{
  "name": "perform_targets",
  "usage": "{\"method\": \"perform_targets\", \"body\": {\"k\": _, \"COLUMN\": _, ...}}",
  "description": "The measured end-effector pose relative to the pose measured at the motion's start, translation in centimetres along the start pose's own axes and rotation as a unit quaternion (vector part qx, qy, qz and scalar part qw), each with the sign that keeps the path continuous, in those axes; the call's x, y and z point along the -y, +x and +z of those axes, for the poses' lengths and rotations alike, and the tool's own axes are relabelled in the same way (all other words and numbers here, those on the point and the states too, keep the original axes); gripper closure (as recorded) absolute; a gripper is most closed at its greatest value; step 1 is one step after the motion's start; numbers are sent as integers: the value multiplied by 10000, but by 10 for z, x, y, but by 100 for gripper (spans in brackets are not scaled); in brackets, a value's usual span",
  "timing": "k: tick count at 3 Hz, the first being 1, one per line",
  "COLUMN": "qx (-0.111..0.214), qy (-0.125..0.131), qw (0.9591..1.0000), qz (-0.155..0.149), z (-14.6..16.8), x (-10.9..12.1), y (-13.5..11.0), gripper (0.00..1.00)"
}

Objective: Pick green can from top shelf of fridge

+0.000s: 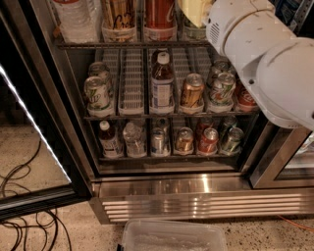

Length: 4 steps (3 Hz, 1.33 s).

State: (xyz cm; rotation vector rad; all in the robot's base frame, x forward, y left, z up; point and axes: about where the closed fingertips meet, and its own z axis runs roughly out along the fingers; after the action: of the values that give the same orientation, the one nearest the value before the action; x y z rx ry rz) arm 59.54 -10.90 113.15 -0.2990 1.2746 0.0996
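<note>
The fridge (196, 198) stands open with three wire racks in view. On the top shelf (132, 45) stand a clear bottle (73, 19), a gold can (117, 19), a red can (159, 14) and a greenish can (192, 14), half hidden by my gripper; I cannot tell whether it is the green can. My white arm (265, 54) reaches in from the right up to that shelf's right end. My gripper is partly in view at the top edge, left of the wrist; its fingers are out of view.
The middle rack holds whitish cans with green logos (97, 93), a bottle (161, 83) and a gold can (191, 90). The lowest rack holds several cans and bottles. The black-framed glass door (29, 127) stands open at left. Cables (24, 230) and a clear plastic bin (171, 238) lie on the floor.
</note>
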Motion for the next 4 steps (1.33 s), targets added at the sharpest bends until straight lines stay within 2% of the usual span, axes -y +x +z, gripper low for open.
{"method": "perform_targets", "body": {"k": 1, "qx": -98, "qy": -562, "qw": 9980, "qz": 261, "z": -13, "x": -8, "y": -3, "gripper": 100}}
{"method": "perform_targets", "body": {"k": 2, "qx": -256, "qy": -937, "qw": 9950, "qz": 253, "z": -16, "x": -28, "y": 4, "gripper": 100}}
{"method": "perform_targets", "body": {"k": 3, "qx": -256, "qy": -937, "qw": 9950, "qz": 253, "z": -16, "x": -28, "y": 4, "gripper": 100}}
{"method": "perform_targets", "body": {"k": 4, "qx": -469, "qy": -1217, "qw": 9909, "qz": 328, "z": -21, "x": -42, "y": 13, "gripper": 100}}
